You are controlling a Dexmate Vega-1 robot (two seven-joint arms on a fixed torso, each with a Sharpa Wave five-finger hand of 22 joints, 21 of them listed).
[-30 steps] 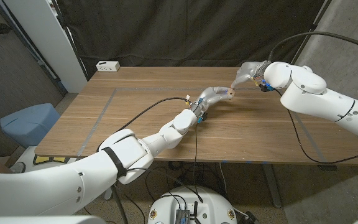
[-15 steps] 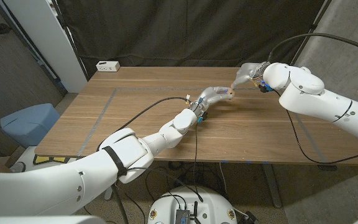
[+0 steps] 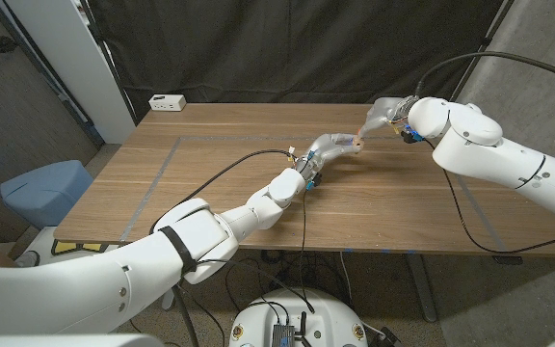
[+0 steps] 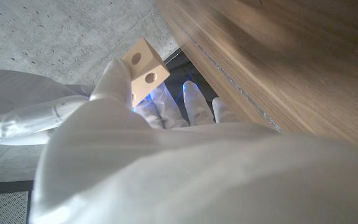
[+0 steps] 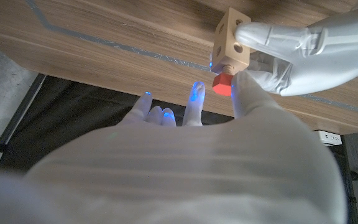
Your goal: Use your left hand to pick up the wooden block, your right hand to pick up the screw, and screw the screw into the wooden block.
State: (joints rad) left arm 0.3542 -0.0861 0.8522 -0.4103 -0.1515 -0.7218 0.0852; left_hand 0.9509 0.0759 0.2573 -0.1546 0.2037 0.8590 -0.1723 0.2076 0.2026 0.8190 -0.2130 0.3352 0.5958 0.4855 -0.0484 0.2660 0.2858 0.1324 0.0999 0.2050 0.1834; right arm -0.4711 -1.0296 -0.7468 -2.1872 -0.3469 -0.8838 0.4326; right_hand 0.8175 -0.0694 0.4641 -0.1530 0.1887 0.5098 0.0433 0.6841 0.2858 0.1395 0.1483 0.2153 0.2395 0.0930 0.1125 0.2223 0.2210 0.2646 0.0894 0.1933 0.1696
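Two hands meet above the table (image 3: pixel 210 164) in the head view, nearer its far edge than its near one and toward the right side: our left hand (image 3: pixel 333 147) reaches up from the middle and carries the wooden block (image 3: pixel 356 145) at its fingertips, while our right hand (image 3: pixel 382 114) comes in from the far right corner, just beside the block; at this scale we cannot tell there how its fingers lie. In the left wrist view the block (image 4: pixel 144 70) is a pale, smooth-sanded cube with round holes bored in the two faces we see, clamped at the tips of the left hand's (image 4: pixel 148 124) fingers and lifted off the table. In the right wrist view the block (image 5: pixel 232 40) is pinched by the left hand (image 5: pixel 291 50), and the screw (image 5: pixel 222 83), a small red piece, sits under one face, touching it or already seated in a hole; only the right hand's (image 5: pixel 191 124) thumb touches it, the other fingers apart. We judge that the screw's long axis points straight into that face, so turning should depend on keeping it in line with the hole.
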